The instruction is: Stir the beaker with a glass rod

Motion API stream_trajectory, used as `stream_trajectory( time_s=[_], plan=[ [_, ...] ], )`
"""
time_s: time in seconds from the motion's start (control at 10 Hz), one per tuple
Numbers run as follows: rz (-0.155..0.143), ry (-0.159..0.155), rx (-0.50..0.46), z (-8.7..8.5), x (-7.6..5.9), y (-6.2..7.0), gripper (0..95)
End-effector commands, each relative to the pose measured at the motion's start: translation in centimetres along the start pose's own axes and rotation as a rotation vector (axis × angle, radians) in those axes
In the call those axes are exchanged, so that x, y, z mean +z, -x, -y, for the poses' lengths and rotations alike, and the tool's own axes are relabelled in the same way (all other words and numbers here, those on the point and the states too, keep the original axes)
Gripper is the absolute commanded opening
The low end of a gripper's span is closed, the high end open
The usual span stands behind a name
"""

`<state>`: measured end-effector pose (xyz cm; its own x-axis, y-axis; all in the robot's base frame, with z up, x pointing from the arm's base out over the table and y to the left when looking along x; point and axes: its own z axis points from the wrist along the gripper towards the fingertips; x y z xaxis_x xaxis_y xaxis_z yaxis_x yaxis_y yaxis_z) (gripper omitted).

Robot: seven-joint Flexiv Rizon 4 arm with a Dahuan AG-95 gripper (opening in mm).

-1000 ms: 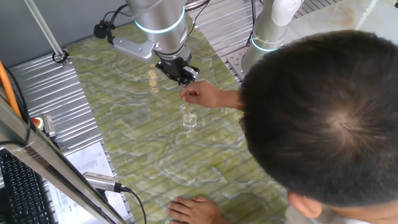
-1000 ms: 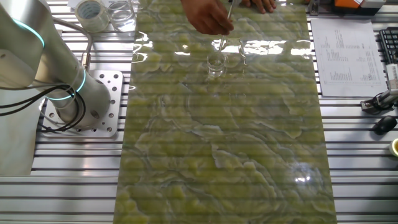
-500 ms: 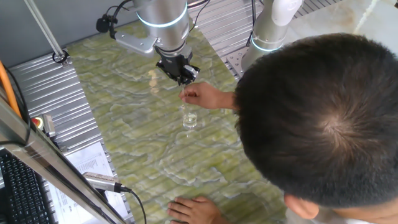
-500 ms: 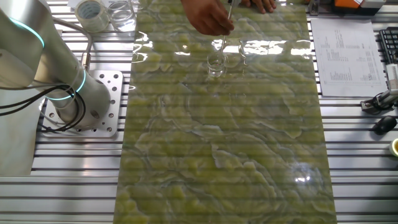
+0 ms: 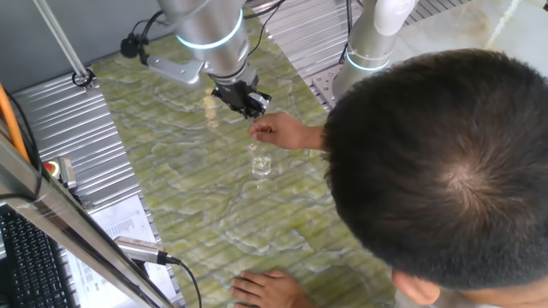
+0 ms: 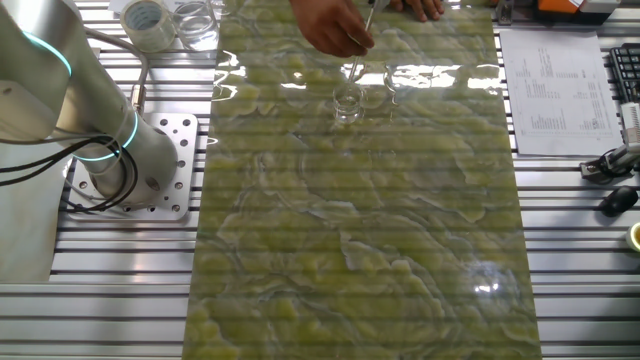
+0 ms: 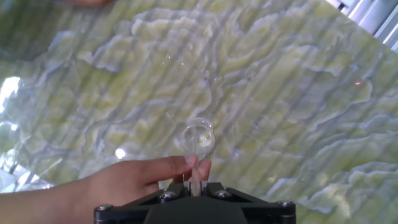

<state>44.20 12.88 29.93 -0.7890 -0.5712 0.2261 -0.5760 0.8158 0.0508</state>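
Tape roll (image 6: 147,17) beside glass jar (image 6: 196,22); papers (image 6: 556,90).

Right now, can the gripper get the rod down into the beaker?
Probably yes. The gripper sits right above the beaker, whose mouth is open. The person's hand is beside the rod, not over the mouth.

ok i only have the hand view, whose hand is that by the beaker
Observer: A person leaning over the table. Their head fills the right of one fixed view, and the hand reaches in beside the gripper, above the beaker.
Operator: where's their other hand
Observer: The other hand lies flat at the table's near edge.
Operator: any other glass around
Observer: A larger glass vessel and a tape roll stand near the robot's base.
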Motion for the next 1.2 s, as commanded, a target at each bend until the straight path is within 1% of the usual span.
stream_trajectory(
  time_s=[0.1, 0.2, 0.4, 0.5, 0.7, 0.9, 1.0, 1.2],
  plan=[
    [0.009, -0.025, -0.01, 0.0, 0.17, -0.24, 0.0],
    [0.011, -0.028, -0.01, 0.0, 0.17, -0.24, 0.0],
    [0.046, -0.039, -0.013, 0.0, 0.18, -0.24, 0.0],
    [0.061, -0.024, -0.007, 0.0, 0.18, -0.24, 0.0],
    [0.065, -0.02, -0.007, 0.0, 0.18, -0.23, 0.0],
    [0.053, -0.011, 0.0, 0.0, 0.18, -0.23, 0.0],
    [0.051, 0.002, 0.007, -0.01, 0.18, -0.23, 0.0],
    [0.063, 0.016, 0.013, -0.01, 0.19, -0.22, 0.0]
  ],
)
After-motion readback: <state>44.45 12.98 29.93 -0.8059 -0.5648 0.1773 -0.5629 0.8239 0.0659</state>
